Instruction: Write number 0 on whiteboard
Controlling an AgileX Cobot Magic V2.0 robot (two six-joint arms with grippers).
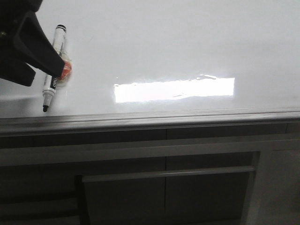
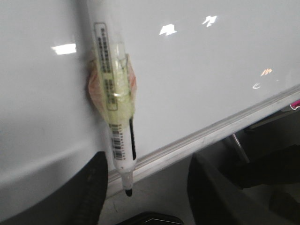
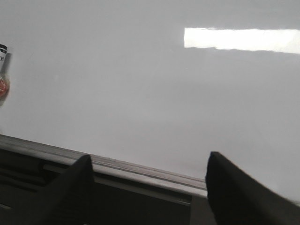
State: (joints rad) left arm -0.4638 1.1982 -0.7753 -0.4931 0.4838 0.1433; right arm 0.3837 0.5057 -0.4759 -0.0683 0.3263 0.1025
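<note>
- My left claw [image 1: 58,65] sits at the far left of the front view, dark and partly cut off by the frame edge. Its tip meets the marker [image 1: 54,68] at an orange-wrapped band [image 1: 66,70] near mid-barrel. Whether the jaws actually clamp the barrel I cannot tell.
- The marker lies on the whiteboard [image 1: 178,42], cap end away from the camera, bare black tip [image 1: 45,108] toward the near edge. In the left wrist view the barrel [image 2: 112,93] runs between my two spread dark fingers [image 2: 91,192], neither visibly pressing it.
- The whiteboard surface carries a bright rectangular glare patch [image 1: 173,90] near centre; no drawn loop is visible on it. A grey rail [image 1: 154,119] bounds its near edge.
- My right claw [image 3: 147,187] stands wide open over the rail and holds nothing.
</note>
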